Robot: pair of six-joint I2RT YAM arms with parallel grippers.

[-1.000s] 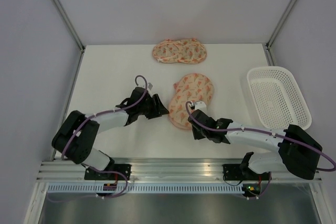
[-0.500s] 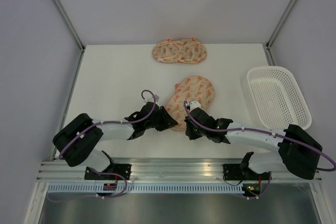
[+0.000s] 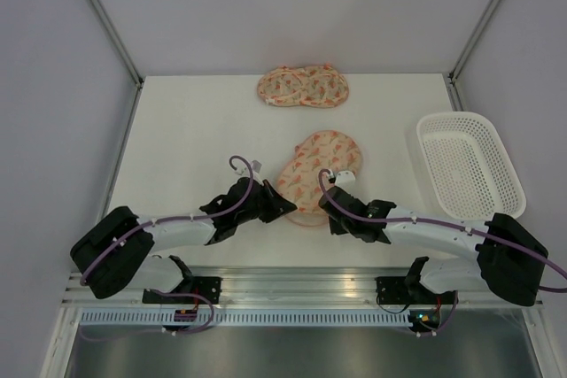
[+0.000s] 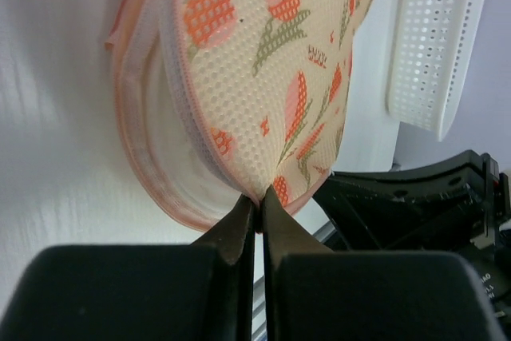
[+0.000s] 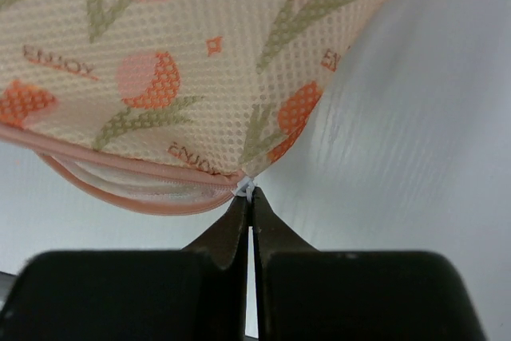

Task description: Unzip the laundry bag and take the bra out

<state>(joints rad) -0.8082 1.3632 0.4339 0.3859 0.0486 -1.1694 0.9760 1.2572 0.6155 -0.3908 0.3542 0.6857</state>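
Observation:
The laundry bag [image 3: 321, 158], pink-orange mesh with a carrot-like print, lies mid-table between both arms. My left gripper [image 3: 288, 210] is shut on the near edge of its upper layer [image 4: 271, 77], the tips [image 4: 257, 201] pinching the fabric. Below that edge the seam gapes and white mesh lining with pink trim [image 4: 160, 157] shows. My right gripper [image 3: 326, 194] is shut on the small white zipper pull [image 5: 246, 188] at the bag's [image 5: 160, 61] near edge. The bra is hidden; I cannot tell it apart from the white lining.
A paler twin pouch [image 3: 303, 87] lies at the back of the table. A white lattice basket [image 3: 469, 164] stands at the right edge, also seen in the left wrist view [image 4: 439, 37]. The right arm's black body [image 4: 415, 205] sits close beside my left fingers.
My left gripper moved in to the bag's near edge and shut on the fabric. The bag's near end shifted slightly. The right gripper stayed shut on the zipper pull.

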